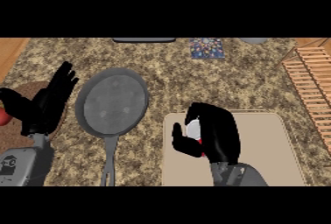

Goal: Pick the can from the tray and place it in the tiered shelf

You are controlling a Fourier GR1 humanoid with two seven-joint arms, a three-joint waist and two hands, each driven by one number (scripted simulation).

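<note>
The granite counter (194, 83) spread beneath me. The slatted wooden tiered shelf (313, 83) stood at its right edge, well apart from my hands. The beige tray (271, 148) lay in front of me, and left of it sat the grey frying pan (112, 105), handle toward me. My left hand (48, 105) rested open, fingers up, at the left. My right hand (213, 131) was curled round the can (192, 129) over the tray, mostly hiding its white top and red side.
</note>
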